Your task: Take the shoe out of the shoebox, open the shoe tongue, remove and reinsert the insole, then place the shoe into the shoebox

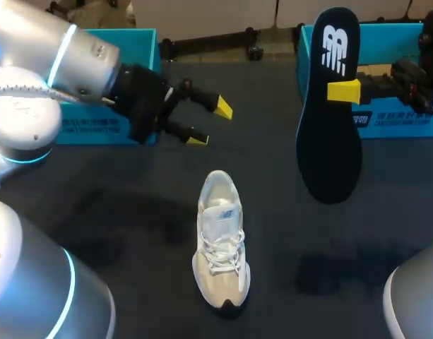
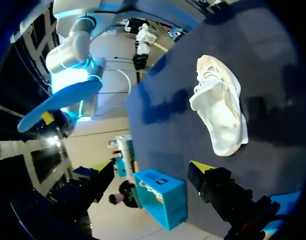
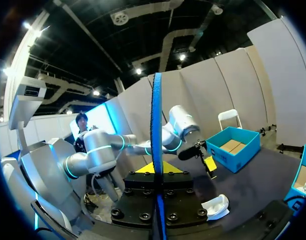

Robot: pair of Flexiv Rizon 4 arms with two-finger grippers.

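The white and beige shoe (image 1: 221,240) lies on its sole on the dark table (image 1: 131,212), lace side up, with no gripper on it. My right gripper (image 1: 343,90) is shut on the dark blue insole (image 1: 329,120) and holds it in the air to the right of the shoe. In the right wrist view the insole (image 3: 156,125) stands edge-on between the fingers of my right gripper (image 3: 156,172). My left gripper (image 1: 210,123) hangs open and empty above the table, behind and left of the shoe. From the left wrist, the shoe (image 2: 220,110) lies beyond and to one side of the open fingers.
One teal shoebox (image 1: 96,127) stands at the back left behind my left arm. Another teal box (image 1: 393,42) stands at the back right behind the insole. The left wrist view shows a teal box (image 2: 162,197) ahead of the left gripper (image 2: 152,167).
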